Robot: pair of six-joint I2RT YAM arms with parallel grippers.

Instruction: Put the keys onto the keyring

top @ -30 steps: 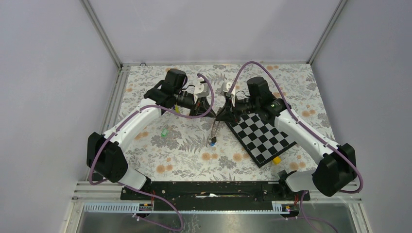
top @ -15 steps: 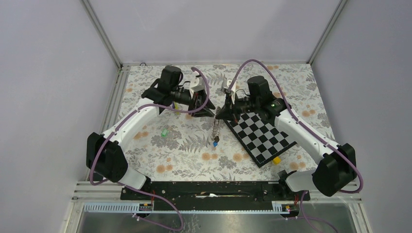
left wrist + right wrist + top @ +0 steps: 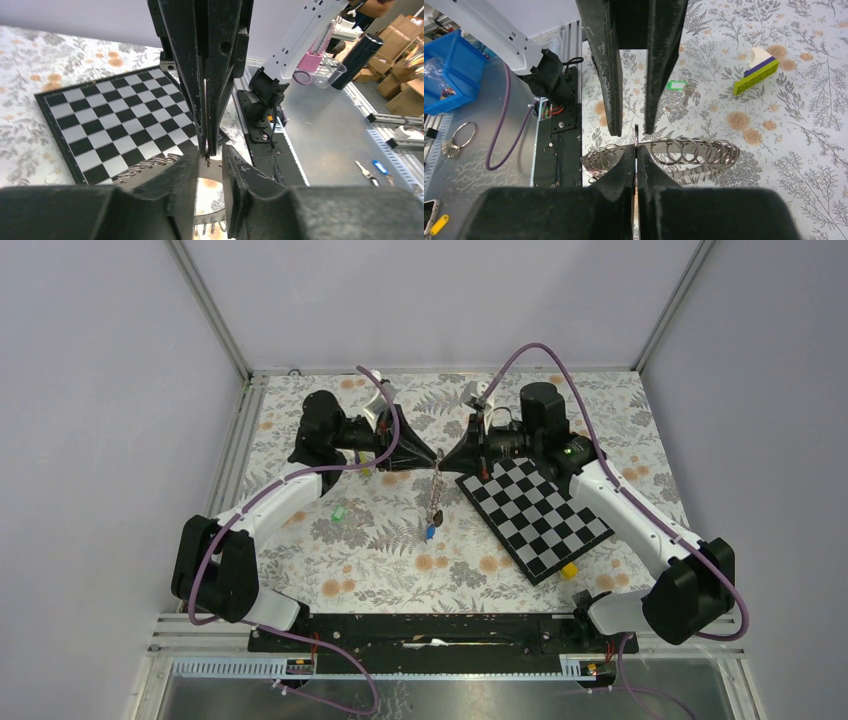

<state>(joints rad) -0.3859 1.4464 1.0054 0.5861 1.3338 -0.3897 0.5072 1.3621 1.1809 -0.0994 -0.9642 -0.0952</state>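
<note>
1. Off the far-left corner of the checkerboard [image 3: 540, 520], the two arms meet nose to nose above the floral table [image 3: 600, 410], their fingertips all but touching.
2. The right gripper [image 3: 636, 152], jaws pressed together, pinches one thin ring at the top of the keyring [image 3: 435, 495]. The silver chain hangs straight down from that pinch, just left of the checkerboard, with its long axis vertical.
3. The left gripper [image 3: 210, 159] faces it head-on with jaws a little apart, straddling the pinched ring and the right gripper's tips. The wrist views show nothing clamped in it.
4. A blue key [image 3: 429, 533] dangles at the chain's lower end, just off the checkerboard's left edge and seemingly threaded on already.
5. A green key [image 3: 338, 512] lies flat on the table well to the left of the checkerboard, apart from both grippers. It is on the left arm's side, so that arm looks the nearer one to fetch it.
6. A third key can be made out in these views.
7. The coming move appears to turn on the held ring. It stands edge-on in the gap between the left jaws, directly ahead of them, so the left gripper would need only to close to share the hold.
8. The loose chain below could swing if either arm shifts sideways.
</note>
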